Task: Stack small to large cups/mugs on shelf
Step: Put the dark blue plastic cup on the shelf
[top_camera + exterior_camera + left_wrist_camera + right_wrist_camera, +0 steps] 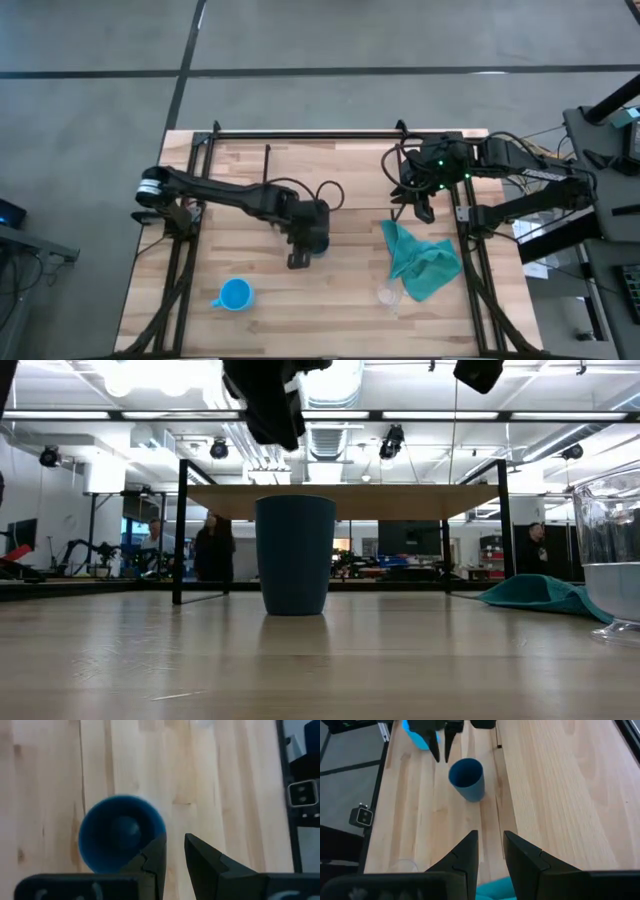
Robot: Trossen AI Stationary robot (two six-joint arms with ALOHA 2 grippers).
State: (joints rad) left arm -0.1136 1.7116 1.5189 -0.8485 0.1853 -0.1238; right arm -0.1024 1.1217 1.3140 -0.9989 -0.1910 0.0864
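Low view shows the dark navy-blue cup (pixel 295 555) upright on the desk (pixel 320 660), plain, handleless, tapering toward its base. The left gripper (pixel 172 851) hangs above and just beside its rim, jaws slightly parted and empty. The right gripper (pixel 489 851) waits farther off, jaws also narrowly apart.

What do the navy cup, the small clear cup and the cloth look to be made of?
Navy cup: matte, opaque, even colour, probably plastic, possibly ceramic. Clear cup: see-through with bright rim glints, glass or clear plastic. Cloth: teal fabric, crumpled in soft folds.
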